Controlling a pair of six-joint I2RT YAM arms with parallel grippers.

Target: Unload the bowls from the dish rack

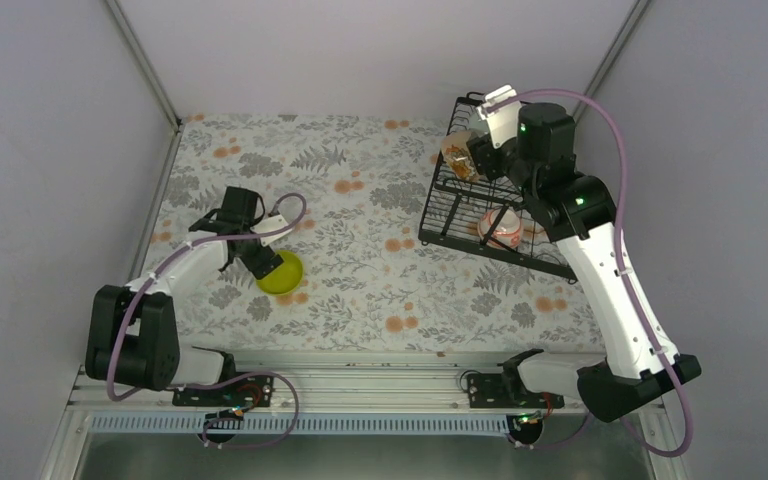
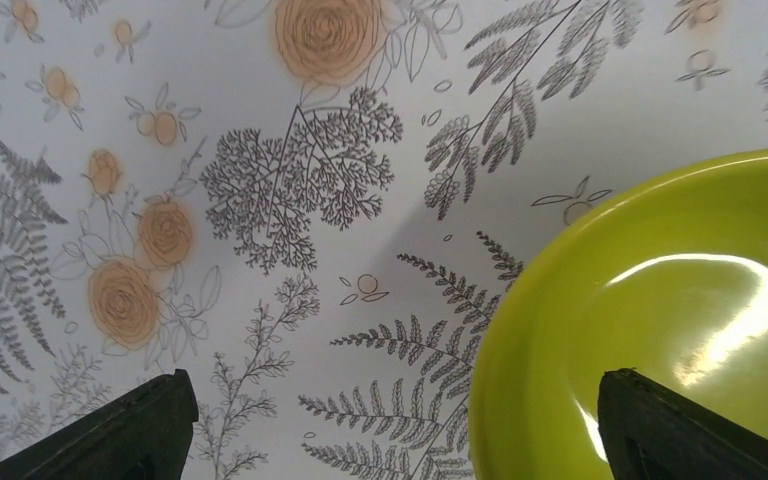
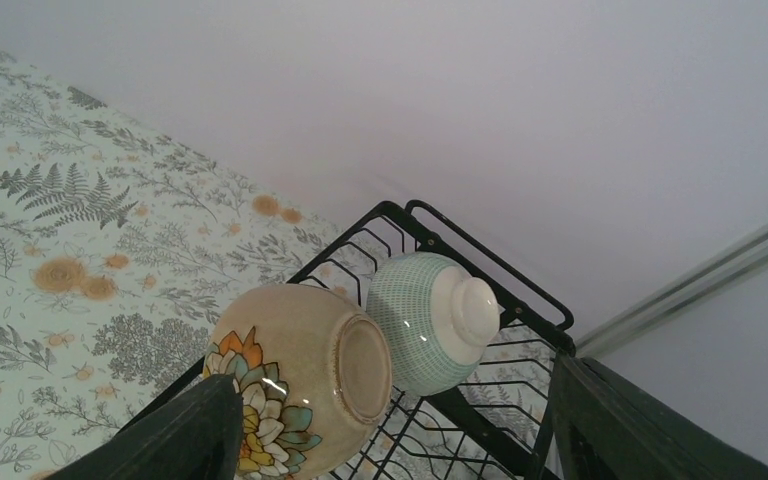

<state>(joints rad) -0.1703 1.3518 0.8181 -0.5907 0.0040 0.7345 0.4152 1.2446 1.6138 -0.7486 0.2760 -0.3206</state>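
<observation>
Left claw (image 2: 390,388) was spread fully, empty, straddling the lime-yellow bowl (image 2: 660,300)'s rim. That bowl sat upright on the surface (image 2: 260,100) at 8 o'clock, already unloaded. Right claw (image 3: 392,380) gaped wide, gripped nothing, and aimed at the tan bowl (image 3: 300,385), with the mint bowl (image 3: 425,320) at its 1 o'clock. Those 2 leaned on edge in the dish rack (image 1: 438,185) at 2 o'clock, probably to drain.

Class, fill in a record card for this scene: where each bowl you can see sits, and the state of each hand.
lime bowl: upright on the table, outside the rack
tan flowered bowl: in the dish rack, on its side, base towards the right wrist camera
mint-green bowl: in the rack, right behind the tan one
red-patterned bowl: in the rack's near end
left hand: open, straddling the lime bowl's rim
right hand: open, at the rack, holding nothing
</observation>
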